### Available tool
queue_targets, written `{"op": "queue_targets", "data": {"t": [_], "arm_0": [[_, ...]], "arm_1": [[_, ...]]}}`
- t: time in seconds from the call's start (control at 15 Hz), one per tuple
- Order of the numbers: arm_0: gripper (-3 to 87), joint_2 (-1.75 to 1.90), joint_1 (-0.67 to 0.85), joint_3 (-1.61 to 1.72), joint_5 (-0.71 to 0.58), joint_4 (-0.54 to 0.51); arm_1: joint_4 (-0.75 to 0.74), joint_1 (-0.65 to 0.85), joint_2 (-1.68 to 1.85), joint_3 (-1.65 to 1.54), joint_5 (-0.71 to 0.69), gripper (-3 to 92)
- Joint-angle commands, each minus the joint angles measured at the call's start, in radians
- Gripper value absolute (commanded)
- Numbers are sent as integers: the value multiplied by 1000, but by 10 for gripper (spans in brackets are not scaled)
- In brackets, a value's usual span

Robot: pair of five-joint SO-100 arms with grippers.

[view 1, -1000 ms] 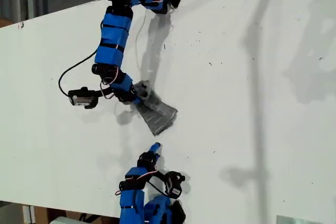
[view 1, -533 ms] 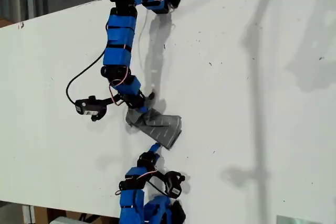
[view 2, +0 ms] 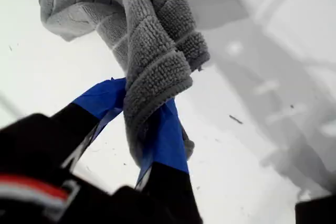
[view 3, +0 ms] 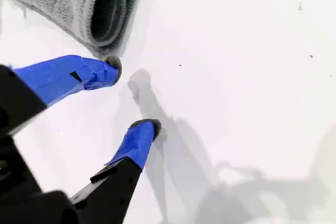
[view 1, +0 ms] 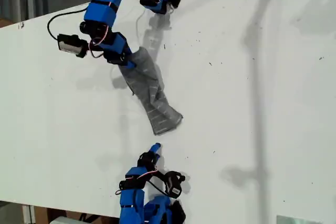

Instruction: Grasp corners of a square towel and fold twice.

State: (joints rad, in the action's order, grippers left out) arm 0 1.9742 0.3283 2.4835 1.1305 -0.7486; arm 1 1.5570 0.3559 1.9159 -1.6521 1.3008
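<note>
My first gripper was clamped on one end of the towel, blue-taped fingers pinched tight with the grey ribbed fabric bunched and wedged between them. In the first wrist view the cloth hung out past the fingertips in thick folds, pale stripes visible on the pile. Couldn't tell whether what's in the jaws was an actual corner tip or just a gathered edge.

In the exterior view the towel was a long, twisted strip, not flat. It ran from the gripped end at about 11 o'clock of the table's middle down toward 6 o'clock, with the free end lying on the white surface as a folded, squarish lump. The upper part looked lifted off the table, with its shadow lying beside it. The first arm reached in from 12 o'clock of that view, wrist camera sticking out toward 9 o'clock.

My second gripper sat at 6 o'clock of the exterior view, tip pointing toward 12, near the towel's free end but apart from it. Second wrist view showed its fingers spread wide with nothing between them, only bare white table and their shadow. The folded towel edge lay just past one fingertip, very close. I could not tell whether it was touching.
</note>
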Motion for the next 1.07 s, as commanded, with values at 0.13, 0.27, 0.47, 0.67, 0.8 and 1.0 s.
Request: {"op": "queue_targets", "data": {"t": [0.13,0.27,0.47,0.67,0.8,1.0], "arm_0": [[192,-20,15,-51,-9,3],[192,-46,14,-74,-11,-9],[192,-58,12,-81,-9,-15],[192,-61,12,-84,-9,-18],[192,-63,12,-87,-9,-20],[192,-64,12,-87,-8,-21]], "arm_1": [[255,173,560,-198,49,-1],[345,221,686,-229,78,-1],[371,267,792,-264,97,-1],[227,225,739,-339,51,-1],[100,163,580,-334,-8,-1],[23,74,127,-147,-127,-1]]}}
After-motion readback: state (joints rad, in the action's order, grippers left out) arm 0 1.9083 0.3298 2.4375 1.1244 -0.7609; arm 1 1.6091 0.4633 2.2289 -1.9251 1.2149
